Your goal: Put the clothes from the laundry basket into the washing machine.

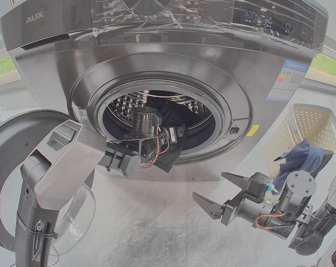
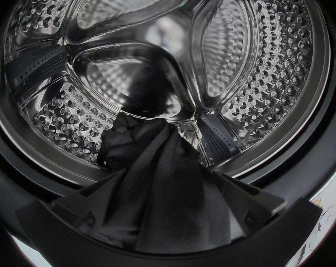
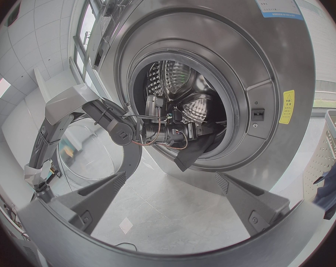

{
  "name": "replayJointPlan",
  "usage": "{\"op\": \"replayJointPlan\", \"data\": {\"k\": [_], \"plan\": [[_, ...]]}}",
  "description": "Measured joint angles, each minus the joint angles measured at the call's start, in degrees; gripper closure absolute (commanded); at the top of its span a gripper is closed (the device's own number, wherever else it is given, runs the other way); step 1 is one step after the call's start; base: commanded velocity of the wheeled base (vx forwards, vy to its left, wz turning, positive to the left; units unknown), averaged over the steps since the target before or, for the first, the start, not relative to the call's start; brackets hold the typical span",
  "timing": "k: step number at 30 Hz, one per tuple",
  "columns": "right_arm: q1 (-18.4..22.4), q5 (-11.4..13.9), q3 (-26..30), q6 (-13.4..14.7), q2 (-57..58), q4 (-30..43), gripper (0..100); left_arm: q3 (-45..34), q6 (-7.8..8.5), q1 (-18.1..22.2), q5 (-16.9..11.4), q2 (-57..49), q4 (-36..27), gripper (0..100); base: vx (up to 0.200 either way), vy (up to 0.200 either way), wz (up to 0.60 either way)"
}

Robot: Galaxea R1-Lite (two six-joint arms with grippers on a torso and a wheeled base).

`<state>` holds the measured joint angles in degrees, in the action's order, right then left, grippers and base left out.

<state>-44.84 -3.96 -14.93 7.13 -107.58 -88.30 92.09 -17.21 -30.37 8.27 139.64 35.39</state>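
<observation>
Black garment (image 2: 157, 160) is draped across spread-open left gripper (image 2: 158, 193) at washing machine (image 1: 249, 78) drum mouth; right gripper (image 1: 208, 184) is held spread-open over floor (image 1: 157, 219) nr laundry basket (image 1: 316, 127).

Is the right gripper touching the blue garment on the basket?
Apart. The head view shows the right gripper open over bare floor, fingers pointing away from the blue garment draped on the laundry basket.

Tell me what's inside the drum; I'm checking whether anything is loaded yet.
A black garment lies draped over the left gripper at the mouth of the drum, partly hanging outside. Behind it is bare perforated metal. The cloth hides the drum floor under it.
</observation>
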Motion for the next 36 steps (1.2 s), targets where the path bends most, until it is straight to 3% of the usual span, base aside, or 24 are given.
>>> {"op": "replayJointPlan", "data": {"k": [8, 19, 28, 29, 36], "plan": [[0.0, 0.0, 0.0, 0.0, -0.1, 0.0, 0, 1.5, 0.02, 0.2, 0.0, 0.1, -0.1, 100, 0.000, 0.000, 0.00], [0.0, 0.0, 0.0, 0.0, -0.1, 0.0, 0, 12.2, -1.15, 0.3, 1.0, 3.1, 3.9, 100, 0.000, 0.000, 0.00], [0.0, 0.0, 0.0, 0.0, -0.1, 0.0, 0, 21.7, -1.39, 1.5, 3.3, 8.4, 5.4, 100, 0.000, 0.000, 0.00], [0.0, 0.0, 0.0, 0.0, -0.1, 0.0, 0, 21.9, -1.37, 1.6, 3.4, 8.7, 5.3, 0, 0.000, 0.000, 0.00], [0.0, 0.0, 0.0, 0.0, -0.1, 0.0, 0, 15.6, -1.37, 1.4, 2.9, 5.7, 4.0, 0, 0.000, 0.000, 0.00]]}}
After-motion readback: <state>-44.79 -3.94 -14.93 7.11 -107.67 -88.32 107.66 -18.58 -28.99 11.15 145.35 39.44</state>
